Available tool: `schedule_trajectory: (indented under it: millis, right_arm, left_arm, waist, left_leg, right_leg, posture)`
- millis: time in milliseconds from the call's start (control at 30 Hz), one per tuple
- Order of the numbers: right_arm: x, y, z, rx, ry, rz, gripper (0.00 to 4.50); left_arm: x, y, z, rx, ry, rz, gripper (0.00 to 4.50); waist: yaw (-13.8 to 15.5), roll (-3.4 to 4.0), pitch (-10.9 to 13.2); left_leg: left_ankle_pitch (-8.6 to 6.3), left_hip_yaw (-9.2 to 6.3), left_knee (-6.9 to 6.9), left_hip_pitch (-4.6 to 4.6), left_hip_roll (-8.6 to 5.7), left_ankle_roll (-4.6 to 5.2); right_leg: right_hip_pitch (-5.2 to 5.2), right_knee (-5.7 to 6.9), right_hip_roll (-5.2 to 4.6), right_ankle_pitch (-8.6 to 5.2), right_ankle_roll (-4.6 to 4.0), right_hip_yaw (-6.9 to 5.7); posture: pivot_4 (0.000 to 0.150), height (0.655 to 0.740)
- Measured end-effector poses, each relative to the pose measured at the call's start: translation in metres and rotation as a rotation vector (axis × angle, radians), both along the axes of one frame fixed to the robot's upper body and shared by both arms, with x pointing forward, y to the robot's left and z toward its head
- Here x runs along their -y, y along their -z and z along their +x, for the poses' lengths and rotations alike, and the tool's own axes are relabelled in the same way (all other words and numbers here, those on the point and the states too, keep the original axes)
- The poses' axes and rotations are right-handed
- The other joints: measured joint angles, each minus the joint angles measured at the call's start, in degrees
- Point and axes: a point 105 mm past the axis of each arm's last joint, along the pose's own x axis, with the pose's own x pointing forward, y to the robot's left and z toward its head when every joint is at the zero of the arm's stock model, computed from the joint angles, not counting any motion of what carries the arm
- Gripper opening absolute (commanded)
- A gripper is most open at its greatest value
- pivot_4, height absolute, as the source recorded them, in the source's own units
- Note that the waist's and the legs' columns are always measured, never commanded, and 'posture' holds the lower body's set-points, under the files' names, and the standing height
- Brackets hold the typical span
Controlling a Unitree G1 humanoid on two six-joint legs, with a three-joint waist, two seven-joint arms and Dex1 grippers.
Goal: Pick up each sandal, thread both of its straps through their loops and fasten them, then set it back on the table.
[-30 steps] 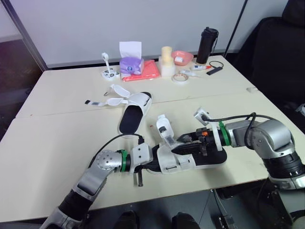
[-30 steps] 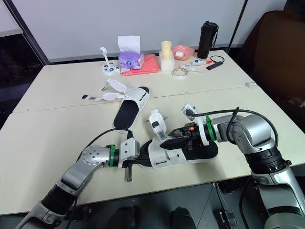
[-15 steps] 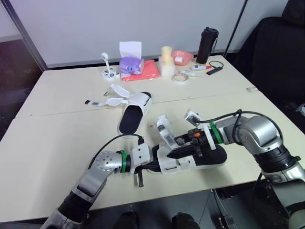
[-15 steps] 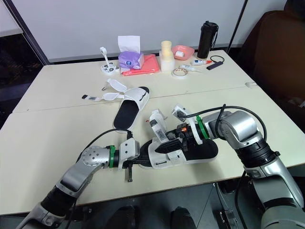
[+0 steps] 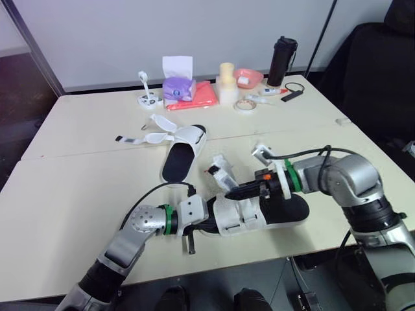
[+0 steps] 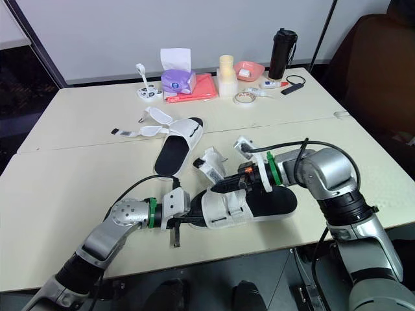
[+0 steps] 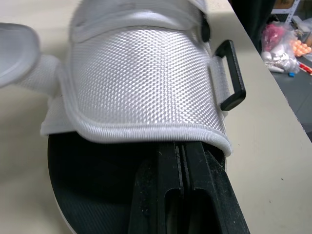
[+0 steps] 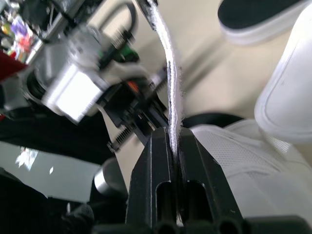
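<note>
Hides the left gripper's (image 7: 180,152) fingertips, in the eye views, beneath the white woven upper (image 7: 141,73) of the near sandal (image 5: 272,210); in the left wrist view shows them pressed together flat over the black footbed (image 7: 92,190), with nothing visible between them. Blurs the far end of the strap (image 5: 220,172) in the right wrist view, and cuts off the right arm (image 5: 353,181) at the lower right frame edge. Places the near sandal low and centre on the table (image 5: 71,194), long axis left to right across the frame, upper end towards the left, bare footbed end towards the right, black loop (image 7: 229,75) at the upper's side. Places the far sandal (image 5: 183,152) above it, left of centre, long axis diagonal, loose straps (image 5: 144,137) splayed to frame left. Sets the left arm (image 5: 126,243) in from lower left, forearm low over the table, and the right arm in from the right, elbow bent, right gripper (image 8: 170,141) clamped tight on the strap's edge, holding it raised up and leftward off the upper.
</note>
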Motion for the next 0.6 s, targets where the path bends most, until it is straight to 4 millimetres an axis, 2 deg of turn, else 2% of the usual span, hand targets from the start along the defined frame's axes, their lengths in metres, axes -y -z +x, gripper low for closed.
schedule_trajectory:
  millis: [167, 267, 600]
  right_arm:
    - [0.013, -0.006, 0.002, 0.02, 0.133, 0.069, 0.03]
    - [0.018, 0.0, 0.005, 0.02, 0.191, 0.088, 0.03]
    - [0.007, 0.01, 0.012, 0.037, 0.186, 0.098, 0.03]
  left_arm:
    - [0.001, 0.0, -0.001, -0.003, 0.007, -0.001, 0.0]
    - [0.002, 0.001, -0.002, -0.008, 0.019, 0.002, 0.0]
    - [0.001, 0.001, -0.002, -0.011, 0.054, 0.022, 0.0]
  waist:
    - [-0.1, 0.0, 0.0]
    - [-0.1, 0.0, 0.0]
    - [-0.2, 0.0, 0.0]
  left_leg:
    - [0.0, 0.01, -0.05, -0.01, 0.01, 0.0]
    - [0.0, 0.01, -0.07, 0.0, 0.01, 0.0]
    - [0.0, 0.02, -0.05, 0.0, 0.01, 0.0]
  right_leg:
    - [-0.06, 0.01, 0.0, 0.0, 0.0, 0.01]
    - [-0.06, 0.02, 0.0, 0.0, 0.0, 0.0]
    - [-0.05, 0.02, 0.0, 0.0, 0.0, 0.0]
  posture:
    - [0.15, 0.74]
    - [0.15, 0.74]
    - [0.15, 0.74]
